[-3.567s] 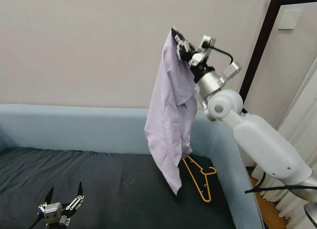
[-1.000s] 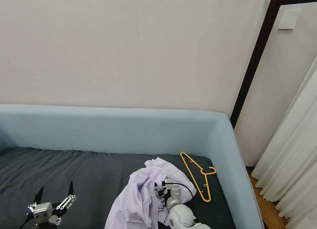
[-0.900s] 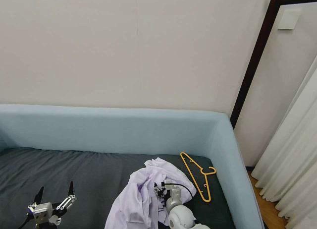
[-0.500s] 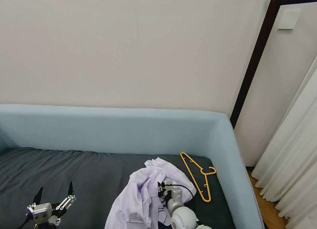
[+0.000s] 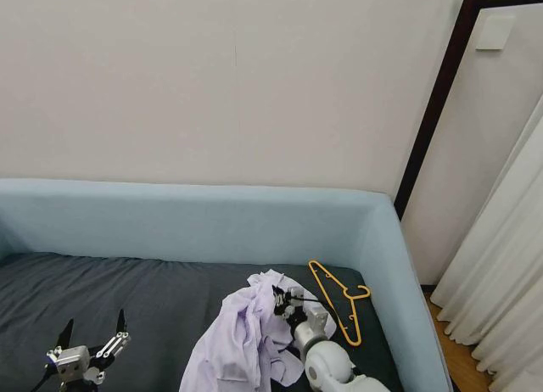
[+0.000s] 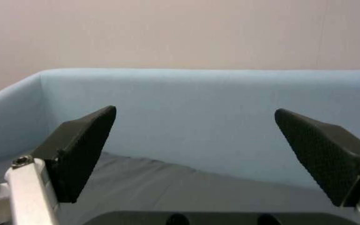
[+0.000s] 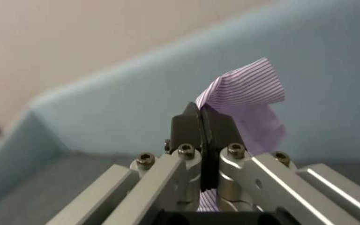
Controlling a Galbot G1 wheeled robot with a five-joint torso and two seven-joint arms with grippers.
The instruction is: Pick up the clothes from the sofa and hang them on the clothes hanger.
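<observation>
A lilac striped shirt (image 5: 242, 337) lies crumpled on the dark seat of the light-blue sofa (image 5: 170, 222). My right gripper (image 5: 280, 296) sits low at the shirt's right side, shut on a fold of it. In the right wrist view the closed fingertips (image 7: 202, 123) pinch the striped cloth (image 7: 245, 93), which sticks up past them. An orange clothes hanger (image 5: 339, 303) lies flat on the seat just right of the shirt. My left gripper (image 5: 91, 339) hovers open over the seat's front left, its fingers (image 6: 83, 150) spread wide with nothing between them.
The sofa's right armrest (image 5: 399, 299) runs close beside the hanger. A dark door frame (image 5: 437, 103) and white curtains (image 5: 501, 282) stand to the right of the sofa. A plain wall rises behind the backrest.
The right gripper, which earlier held the shirt high, came down to the seat with it. In the last half second it has shut on the cloth and risen quickly up and right.
</observation>
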